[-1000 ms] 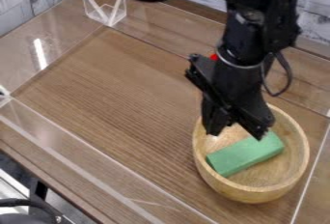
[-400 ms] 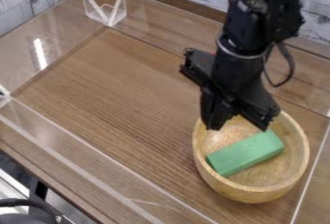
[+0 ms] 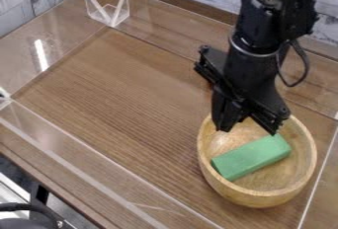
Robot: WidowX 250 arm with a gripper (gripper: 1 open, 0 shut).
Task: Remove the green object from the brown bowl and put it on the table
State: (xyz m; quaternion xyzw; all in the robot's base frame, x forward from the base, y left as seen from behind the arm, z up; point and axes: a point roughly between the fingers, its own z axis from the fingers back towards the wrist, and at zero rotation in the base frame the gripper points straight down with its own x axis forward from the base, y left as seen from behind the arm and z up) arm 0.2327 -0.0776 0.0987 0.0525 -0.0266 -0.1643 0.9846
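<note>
Lying unmarked in brown bowl (image 3: 302, 188): green object (image 3: 251, 159).

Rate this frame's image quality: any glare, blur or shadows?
Camera view: glare streaks on the acrylic walls at upper left; soft, low-resolution overall; green block and bowl readable; black gripper lacks detail, its shadow falling into the bowl.

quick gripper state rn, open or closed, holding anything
Gripper: open, holding nothing; it hangs over the brown bowl, with the green block lying in the bowl.

Light-green block (image 3: 251, 158), wood-grained brown bowl (image 3: 297, 186)
</note>
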